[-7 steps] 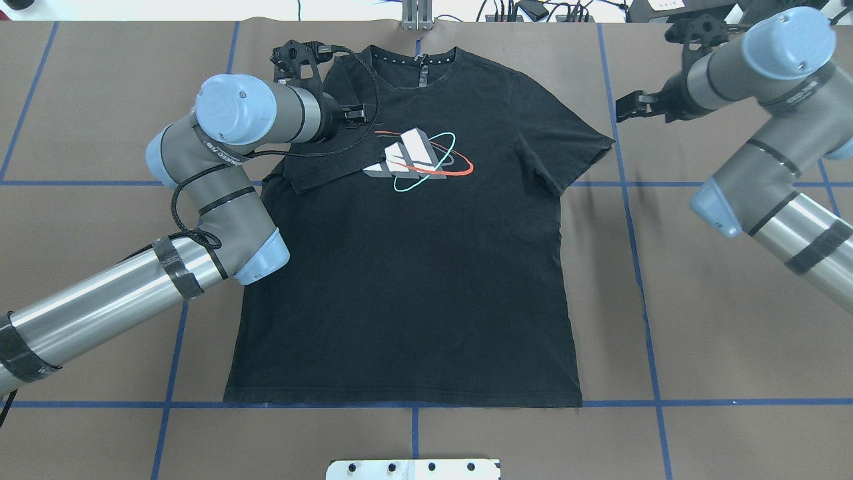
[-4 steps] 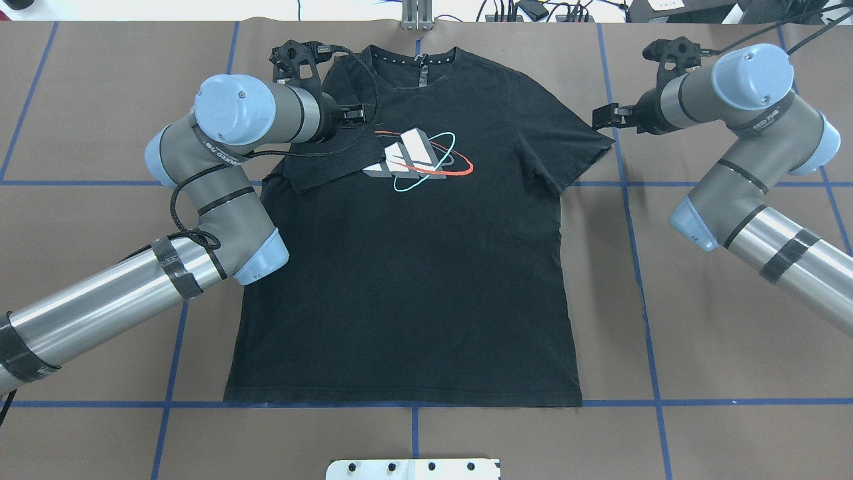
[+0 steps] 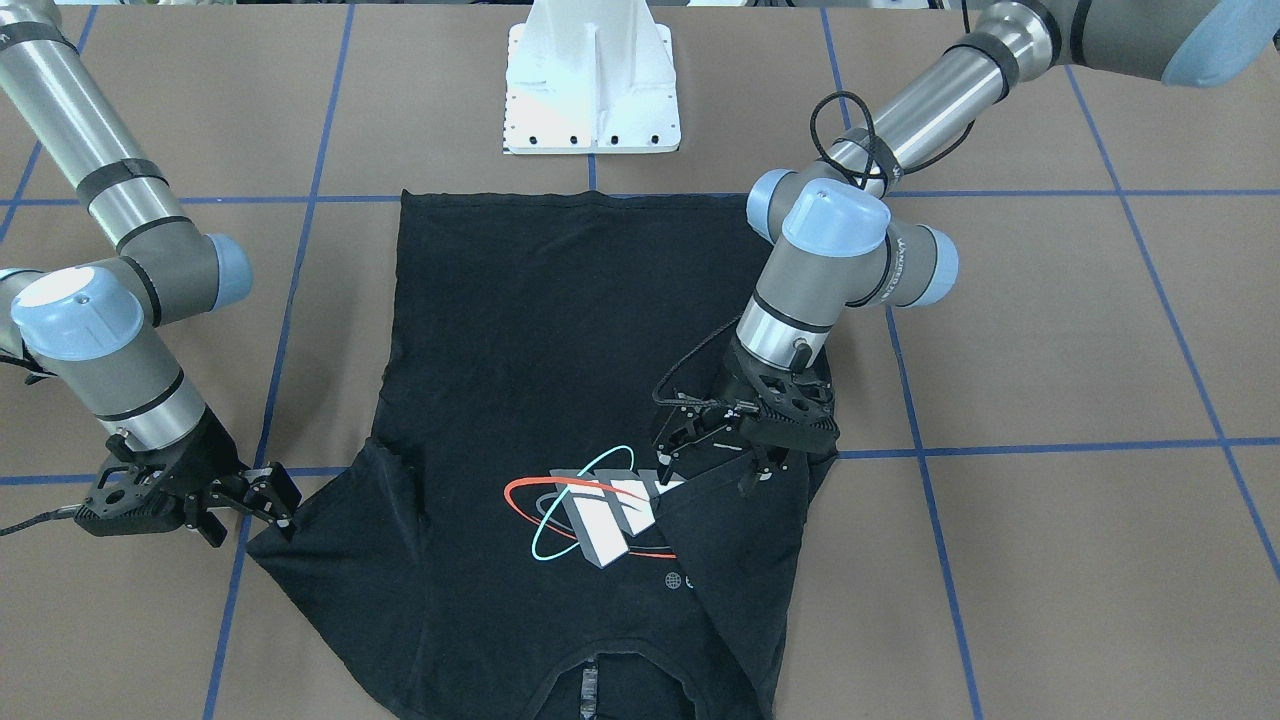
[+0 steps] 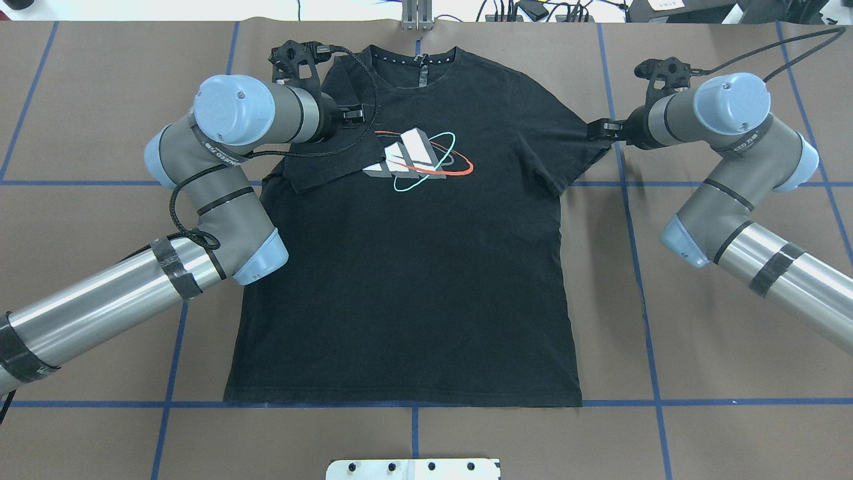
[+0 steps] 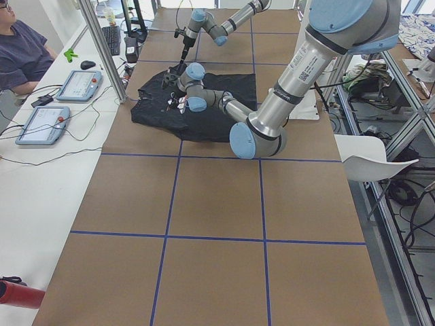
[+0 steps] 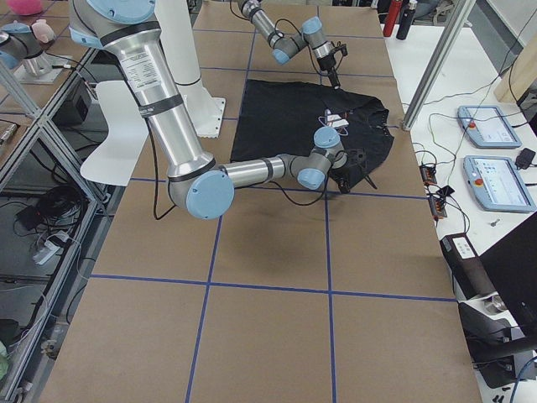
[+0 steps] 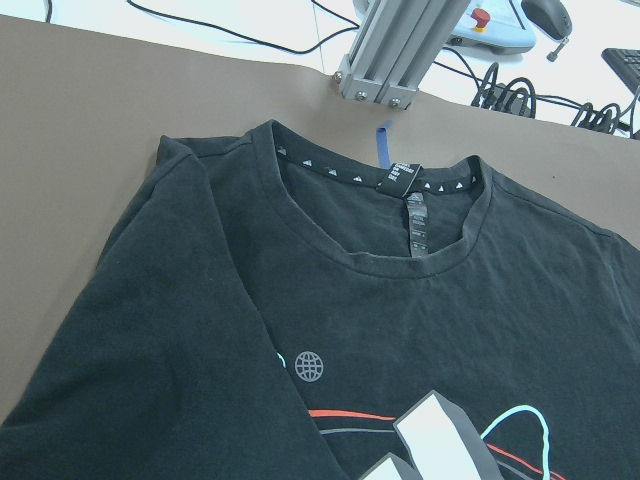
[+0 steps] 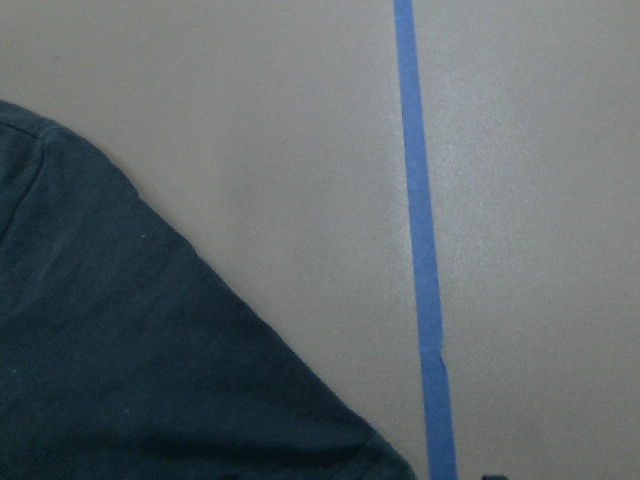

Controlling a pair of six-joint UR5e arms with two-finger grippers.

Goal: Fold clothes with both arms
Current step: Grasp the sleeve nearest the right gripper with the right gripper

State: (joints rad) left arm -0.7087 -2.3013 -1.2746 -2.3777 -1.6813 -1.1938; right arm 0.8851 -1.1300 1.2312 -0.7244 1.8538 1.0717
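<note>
The black T-shirt [image 4: 413, 280] lies flat and face up on the brown table, collar at the far edge [image 7: 410, 180]. Its sleeve on my left side is folded in over the chest [image 4: 326, 163], up to the white, red and teal print [image 3: 600, 510]. My left gripper [image 4: 360, 116] hovers at that folded sleeve's upper corner [image 3: 680, 462]; its jaws are open. My right gripper [image 4: 592, 130] stands open at the tip of the other sleeve [image 4: 573, 143], with its fingers [image 3: 285, 485] at the hem. The right wrist view shows only that sleeve [image 8: 120, 380] and table.
Blue tape lines [image 8: 420, 250] cross the brown table. The white pedestal base [image 3: 592, 80] stands behind the shirt's hem. An aluminium post [image 7: 400, 50] and cables sit past the collar. A person [image 5: 20, 51] sits at a side desk with tablets [image 5: 44, 125].
My right arm has lowered and shifted slightly, bringing its gripper from just above the sleeve's tip down to it. The left arm and the shirt have not moved.
</note>
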